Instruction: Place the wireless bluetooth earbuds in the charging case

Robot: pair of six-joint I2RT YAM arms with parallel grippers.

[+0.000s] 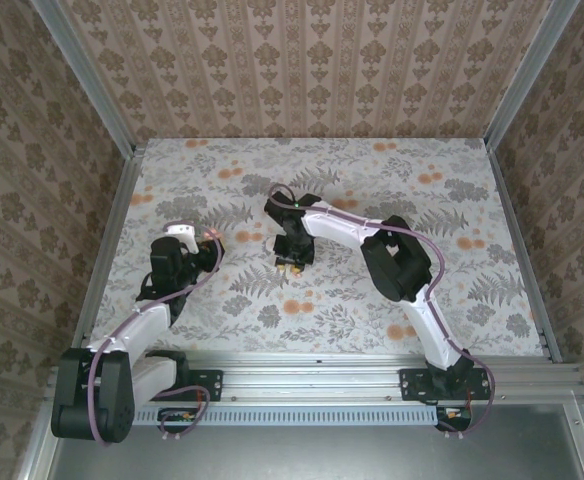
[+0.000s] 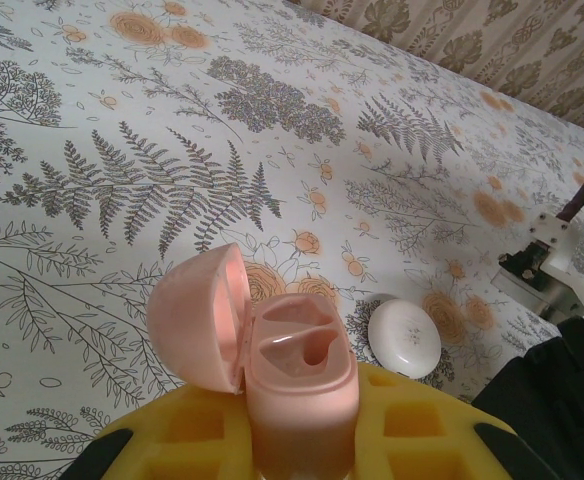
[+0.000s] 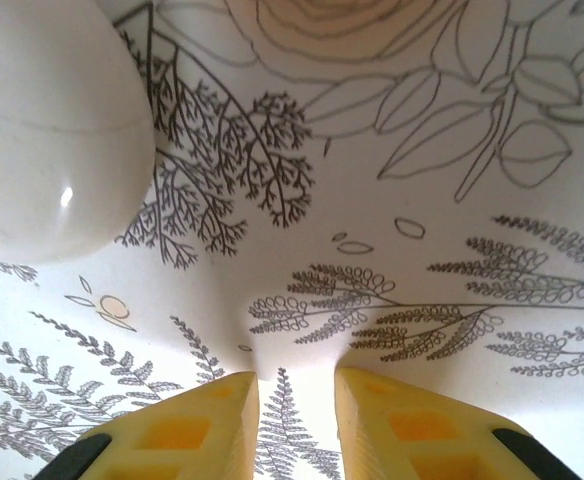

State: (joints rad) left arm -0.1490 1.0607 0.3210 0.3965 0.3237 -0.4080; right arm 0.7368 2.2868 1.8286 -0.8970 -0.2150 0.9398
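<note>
At counter (image 1: 392,180) centre: my right end effector (image 3: 294,420), narrowly parted, empty; whitish round shell, ahead-left; left end effector (image 2: 302,425) grips charging case (image 2: 297,365).

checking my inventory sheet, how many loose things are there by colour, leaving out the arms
pink: 1, the open case
white: 1, the round shell
total: 2
</note>
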